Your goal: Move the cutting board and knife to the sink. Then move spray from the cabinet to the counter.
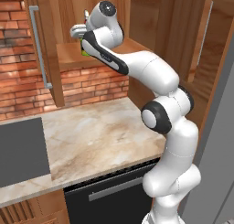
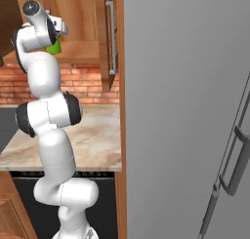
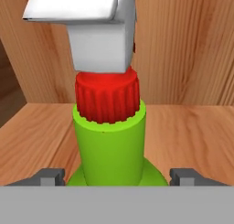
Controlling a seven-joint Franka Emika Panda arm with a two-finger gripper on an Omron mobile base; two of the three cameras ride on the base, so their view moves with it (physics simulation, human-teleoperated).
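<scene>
The spray [image 3: 109, 145] is a green bottle with a red ribbed collar and a white trigger head. It stands upright on the pale wooden shelf [image 3: 196, 136] of the cabinet [image 1: 50, 45]. My gripper [image 3: 117, 175] is open, one fingertip [image 3: 50, 175] on each side of the bottle's lower neck, level with it and reaching in horizontally. From the left base view the arm hides most of the spray [image 1: 85, 51], and the gripper [image 1: 81, 35] is up inside the open cabinet. The spray [image 2: 54, 47] peeks out green beside the hand in the right base view. Below lies the beige counter [image 1: 100, 131].
The open cabinet door with its long grey bar handle [image 1: 39, 45] hangs left of the arm. A dark grey slab [image 1: 20, 150] covers the counter's left end. A tall grey fridge [image 2: 185, 111] stands close on the right. A dark dishwasher front [image 1: 109, 191] sits under the counter.
</scene>
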